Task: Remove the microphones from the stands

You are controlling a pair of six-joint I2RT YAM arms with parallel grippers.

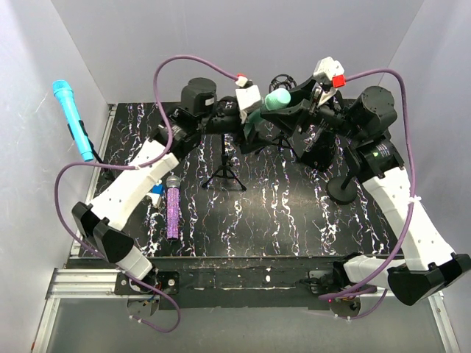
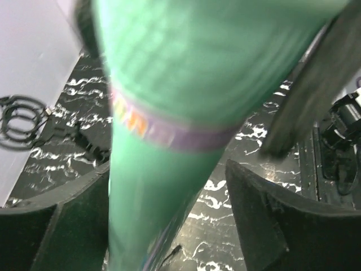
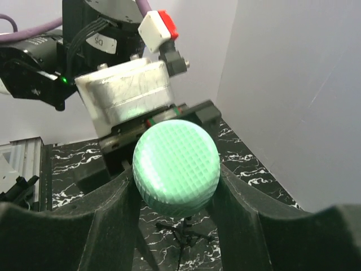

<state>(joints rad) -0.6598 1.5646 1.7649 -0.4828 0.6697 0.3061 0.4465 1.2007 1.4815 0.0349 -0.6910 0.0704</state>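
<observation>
Far left, on the side wall, we note a blue microphone (image 1: 72, 118) clipped at a slant, well clear of the tabletop (image 1: 280, 213); right of it a purple glitter microphone (image 1: 172, 212) lies flat on the dark marbled surface, head toward the far side, just beside the left arm (image 1: 129, 187); next along, a black tripod stand (image 1: 225, 175) stands upright in the far half.

Above and right of the tripod we find the left jaws, reaching in from the left; in the left wrist view the green microphone (image 1: 278, 98) runs down between the two dark fingers (image 2: 62, 226); its handle lies against the finger at the view's left, while a strip of tabletop shows between it and the other; so we record the left jaws as open around the handle, not clamped; that view is blurred.

The microphone itself is aloft over the far part of the tabletop, between the two arms, its head toward the right arm (image 1: 401, 206); whether any clip of the stand holds it we cannot tell.

The right jaws meet it from the right; in the right wrist view the round mesh head sits wedged between both pads (image 3: 242, 209), touching each; we record the right jaws as gripping the head.

Further right, a stand with a round black base (image 1: 342, 193) rests on the tabletop beside the right arm.
</observation>
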